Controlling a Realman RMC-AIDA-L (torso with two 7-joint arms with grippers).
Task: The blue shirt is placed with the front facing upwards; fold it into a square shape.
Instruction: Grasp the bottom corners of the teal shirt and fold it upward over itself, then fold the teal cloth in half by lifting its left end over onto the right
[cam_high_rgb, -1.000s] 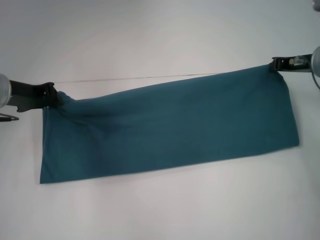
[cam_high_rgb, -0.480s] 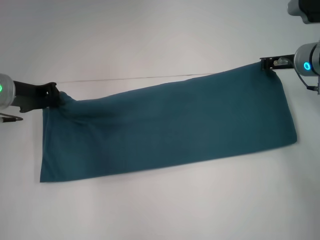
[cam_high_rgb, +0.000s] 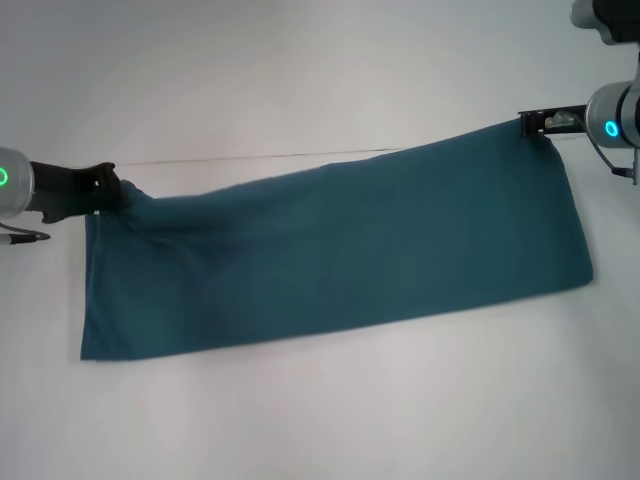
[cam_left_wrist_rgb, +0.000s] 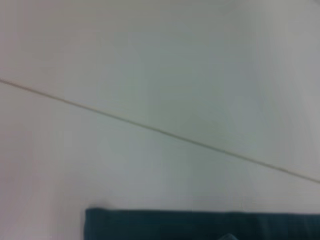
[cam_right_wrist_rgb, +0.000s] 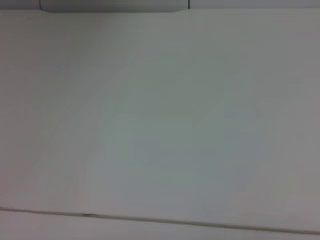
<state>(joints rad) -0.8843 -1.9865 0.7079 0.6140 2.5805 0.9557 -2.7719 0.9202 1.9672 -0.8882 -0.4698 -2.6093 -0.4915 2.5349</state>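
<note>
The blue shirt lies across the white surface as a long band, already doubled over, with no lettering or collar showing. One long edge rests flat on the surface, while the opposite long edge is held at both far corners, so the shirt itself serves as the landmark here.

The left end effector is clamped on the shirt's left far corner, where the cloth bunches into a knot of wrinkles fanning out from the grip. The right end effector is pinched onto the shirt's right far corner, and from there the cloth drops away in a smooth sheet. Between the two grips the upper edge runs taut and nearly straight, which I judge to be the point of holding it this way: tension between the corners keeps the layers flat and aligned, so the fold does not slump or twist.

A thin seam line in the surface runs just beyond the shirt's held edge. The left wrist view shows only a strip of the shirt's edge and that seam; the right wrist view shows bare surface.

The step in hand seems to be straightening the band. To reach a square, the long band will probably need folding across its length, so the task appears roughly midway.
</note>
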